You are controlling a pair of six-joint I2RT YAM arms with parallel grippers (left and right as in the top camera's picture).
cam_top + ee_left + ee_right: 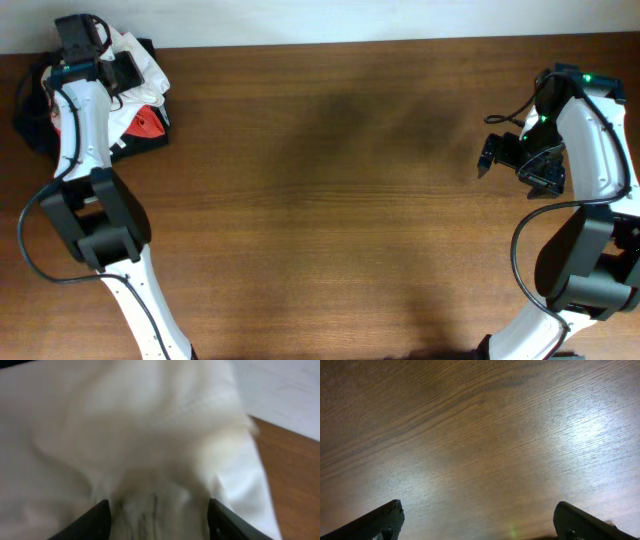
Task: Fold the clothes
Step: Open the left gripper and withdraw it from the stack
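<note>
wooden table (330,200), red shirt (148,124), dark garments (28,125)

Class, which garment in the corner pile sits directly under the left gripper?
The white T-shirt: it fills the left wrist view under the left gripper, unlike the red shirt and dark garments showing at its edges.

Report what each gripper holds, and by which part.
Right gripper: nothing, open above the table. Left gripper: jaws apart with white T-shirt fabric between them; whether it grips cannot be told.
</note>
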